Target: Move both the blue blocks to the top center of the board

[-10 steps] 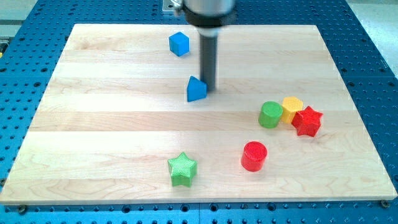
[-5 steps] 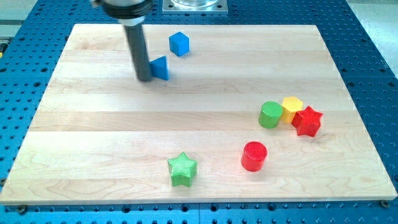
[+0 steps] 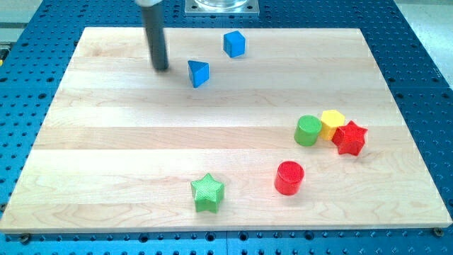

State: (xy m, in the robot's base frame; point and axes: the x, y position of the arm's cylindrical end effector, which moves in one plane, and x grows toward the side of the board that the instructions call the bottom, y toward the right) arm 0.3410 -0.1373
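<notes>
A blue cube (image 3: pixel 234 43) sits near the view's top centre of the wooden board (image 3: pixel 106 149). A blue triangular block (image 3: pixel 199 73) lies just below and to the left of the cube, apart from it. My tip (image 3: pixel 161 69) rests on the board to the left of the blue triangular block, with a small gap between them. The rod rises from the tip and leaves the view at the top.
A green cylinder (image 3: pixel 308 131), a yellow block (image 3: pixel 332 123) and a red star (image 3: pixel 350 137) cluster at the view's right. A red cylinder (image 3: pixel 289 177) and a green star (image 3: pixel 207 192) sit near the view's bottom.
The blue cube has moved right to the top centre. The blue triangular block has shifted right and slightly up. My tip has moved towards the view's top and is apart from the triangular block.
</notes>
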